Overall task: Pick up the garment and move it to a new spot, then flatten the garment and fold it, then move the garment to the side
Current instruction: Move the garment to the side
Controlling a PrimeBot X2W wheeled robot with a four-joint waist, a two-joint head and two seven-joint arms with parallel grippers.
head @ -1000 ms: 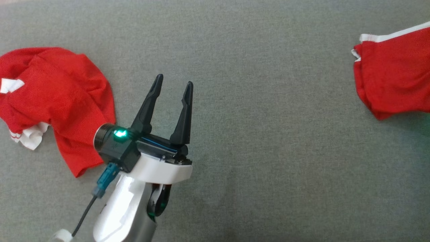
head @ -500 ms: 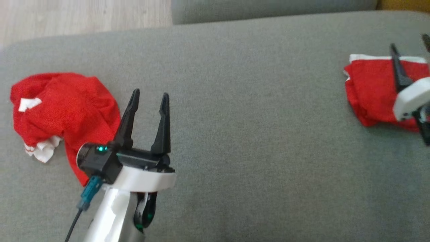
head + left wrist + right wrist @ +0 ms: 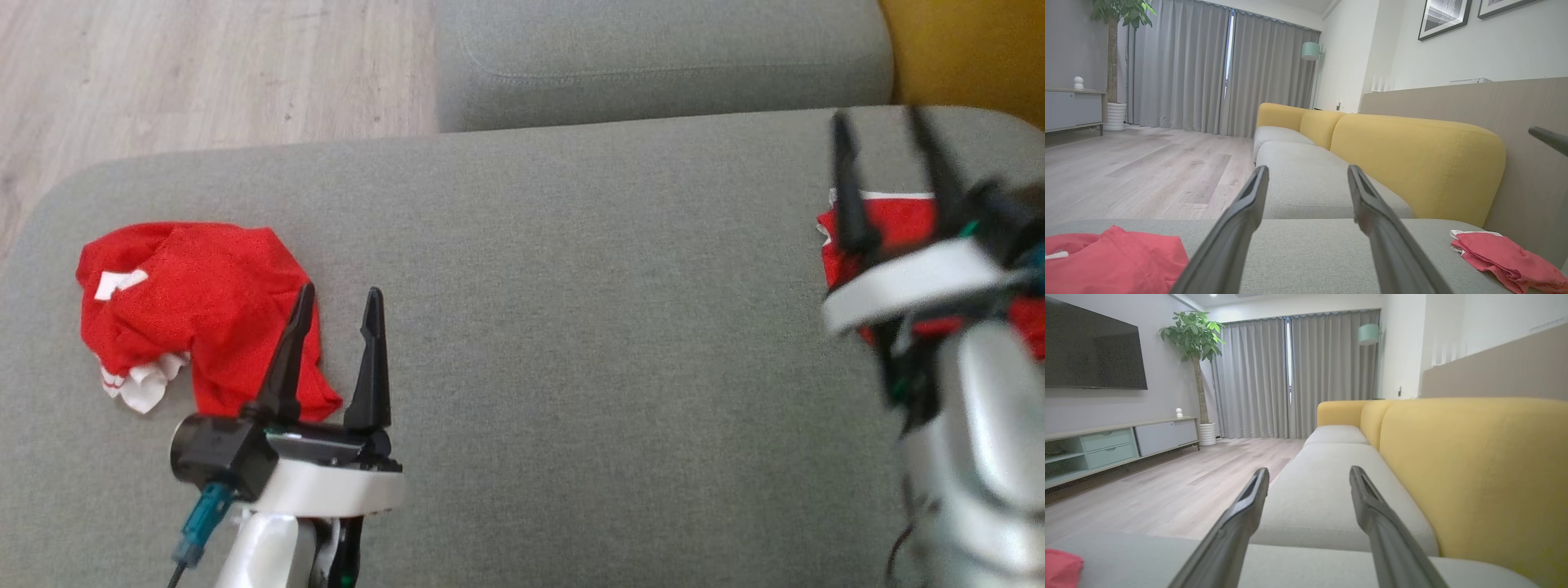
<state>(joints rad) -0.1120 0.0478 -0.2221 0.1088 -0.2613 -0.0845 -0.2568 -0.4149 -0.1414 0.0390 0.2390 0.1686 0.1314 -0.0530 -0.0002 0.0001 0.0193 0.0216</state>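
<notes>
A crumpled red garment with white trim lies on the left of the grey sofa seat; it also appears low in the left wrist view as the red garment. My left gripper stands open just right of it, with nothing between its fingers. A second red garment, folded, lies at the seat's right end, partly hidden behind my right gripper. That gripper is open and empty, blurred, raised above the fold. In the right wrist view my right gripper points along the sofa.
The yellow backrest runs along the right. A further grey seat cushion adjoins the far edge. Wood floor lies beyond the seat's left and far edges. A TV cabinet stands across the room.
The head camera has tilted up, bringing the floor and the far cushion into view. My right gripper has come into view over the folded garment, jaws apart. The left gripper stays open.
</notes>
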